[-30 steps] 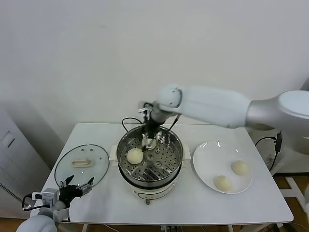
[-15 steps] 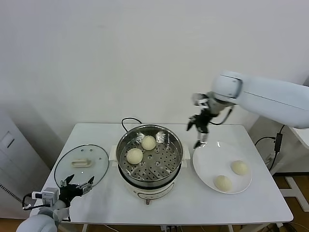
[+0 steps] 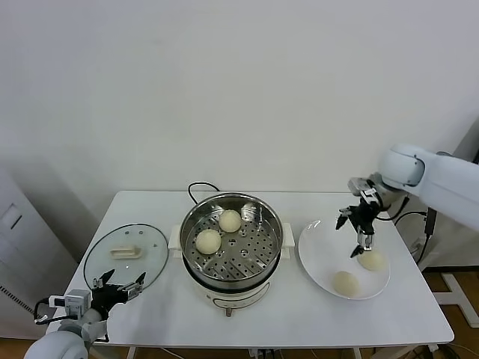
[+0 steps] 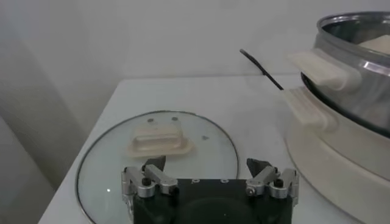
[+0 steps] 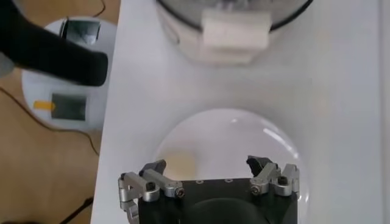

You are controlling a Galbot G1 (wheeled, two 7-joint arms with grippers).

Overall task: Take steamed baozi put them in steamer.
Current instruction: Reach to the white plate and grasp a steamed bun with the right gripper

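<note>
The steamer [image 3: 232,278] stands mid-table with two steamed baozi on its perforated tray, one at the back [image 3: 230,221] and one at the left [image 3: 209,241]. Two more baozi [image 3: 371,260] [image 3: 345,282] lie on the white plate [image 3: 322,250] to the right. My right gripper [image 3: 352,235] is open and empty, hovering over the plate just beside the farther baozi. In the right wrist view its open jaws [image 5: 210,167] hang above the plate [image 5: 231,140], with the steamer's handle [image 5: 234,30] beyond. My left gripper [image 3: 116,288] is open and parked at the front left.
The round glass lid [image 3: 127,254] lies flat left of the steamer, right before my left gripper [image 4: 210,164]; it shows in the left wrist view [image 4: 158,152] beside the steamer's wall [image 4: 359,103]. A black cord [image 3: 198,187] runs behind the steamer. The table edge is close behind the plate.
My right gripper let go of a baozi at the back of the steamer, then swung right and down to the plate. The left arm has not moved.
</note>
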